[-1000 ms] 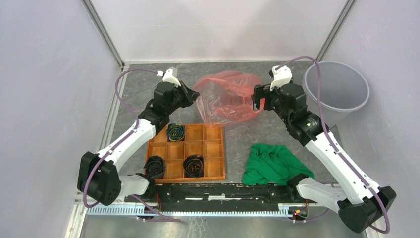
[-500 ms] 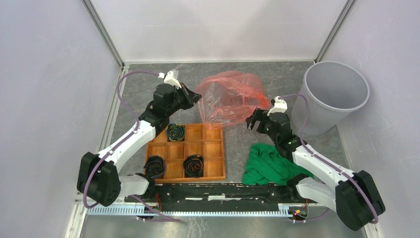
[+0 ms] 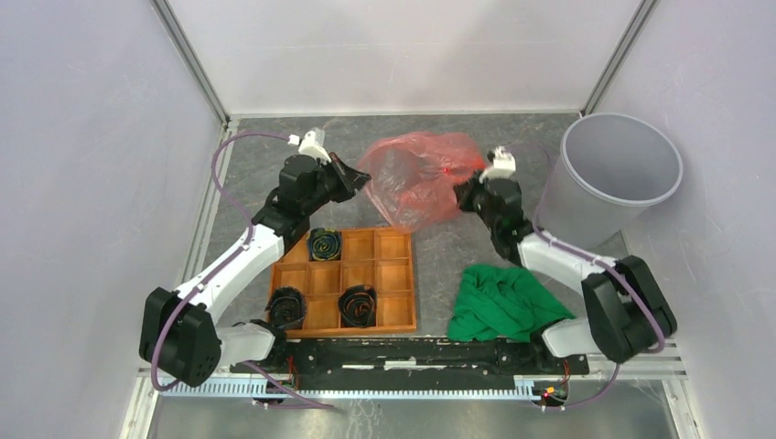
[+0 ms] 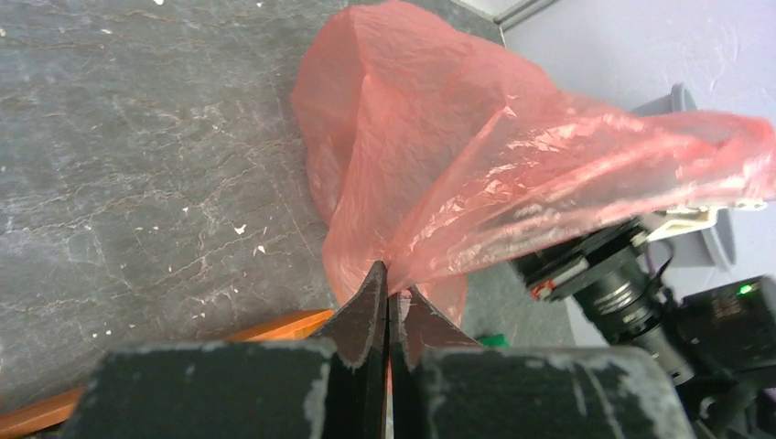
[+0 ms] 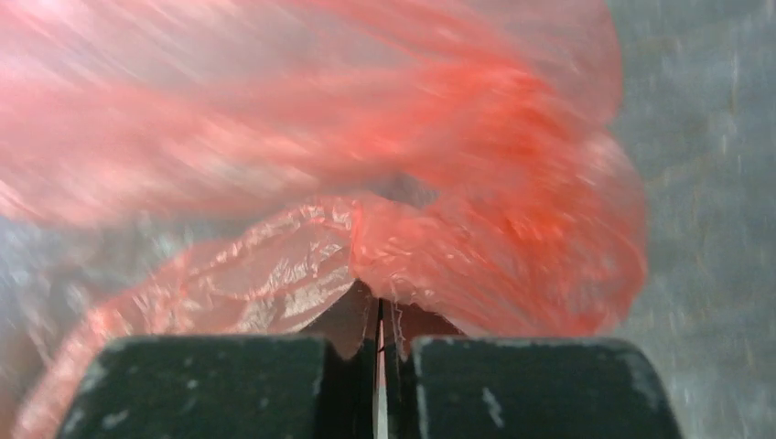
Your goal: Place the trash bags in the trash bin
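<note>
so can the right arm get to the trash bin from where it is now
Probably yes. The right gripper, shut on the red bag at its edge, sits just left of the trash bin with nothing standing between them. One catch: the left gripper also pinches the bag, which could hold it back.

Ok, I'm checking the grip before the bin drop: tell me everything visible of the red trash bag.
The red trash bag is thin, wrinkly, translucent plastic film, puffed open and stretched between both arms. The left gripper is shut on a pinch of one edge, the right gripper on the opposite edge. It hangs over the grey table, left of the trash bin, not in it. Whether its underside touches the table is unclear.
</note>
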`<state>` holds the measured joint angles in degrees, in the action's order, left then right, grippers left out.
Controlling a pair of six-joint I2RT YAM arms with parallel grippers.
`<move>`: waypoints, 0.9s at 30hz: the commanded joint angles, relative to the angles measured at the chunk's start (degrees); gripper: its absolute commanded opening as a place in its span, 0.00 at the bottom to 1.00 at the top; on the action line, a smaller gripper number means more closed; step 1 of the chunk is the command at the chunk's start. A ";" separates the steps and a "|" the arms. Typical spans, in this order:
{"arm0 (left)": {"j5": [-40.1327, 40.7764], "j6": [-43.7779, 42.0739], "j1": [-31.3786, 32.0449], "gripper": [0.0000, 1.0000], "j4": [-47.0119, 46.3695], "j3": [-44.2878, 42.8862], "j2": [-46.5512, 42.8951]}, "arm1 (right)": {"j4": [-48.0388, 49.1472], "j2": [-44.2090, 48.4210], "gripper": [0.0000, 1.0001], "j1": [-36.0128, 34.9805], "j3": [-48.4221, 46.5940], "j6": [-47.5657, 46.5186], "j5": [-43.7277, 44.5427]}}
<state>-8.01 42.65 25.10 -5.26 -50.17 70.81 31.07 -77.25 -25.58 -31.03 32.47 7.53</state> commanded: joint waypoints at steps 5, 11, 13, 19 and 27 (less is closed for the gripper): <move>-4.33 7.34 -8.96 0.02 2.78 -21.25 6.58 | -31.75 -10.53 0.00 0.11 -49.75 -16.42 2.32; -9.14 3.79 -9.58 0.02 -1.57 -30.52 1.36 | -32.91 -4.73 0.00 -4.78 -61.98 -25.70 -6.65; -7.19 1.57 -9.55 0.02 -2.32 -26.86 -3.32 | -23.85 0.11 0.00 -4.91 -54.32 -25.12 -11.77; 5.97 -3.75 -9.83 0.02 4.44 -2.21 -9.04 | -17.87 -3.19 0.01 -4.90 -35.46 -23.95 -9.16; -2.19 -3.48 -12.45 0.02 9.53 11.26 -8.31 | -30.81 -11.26 0.01 -9.98 -30.42 -26.23 -14.65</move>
<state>-6.17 41.63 13.30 2.22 -39.51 67.53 6.63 -91.94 -31.77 -63.13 8.58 -4.58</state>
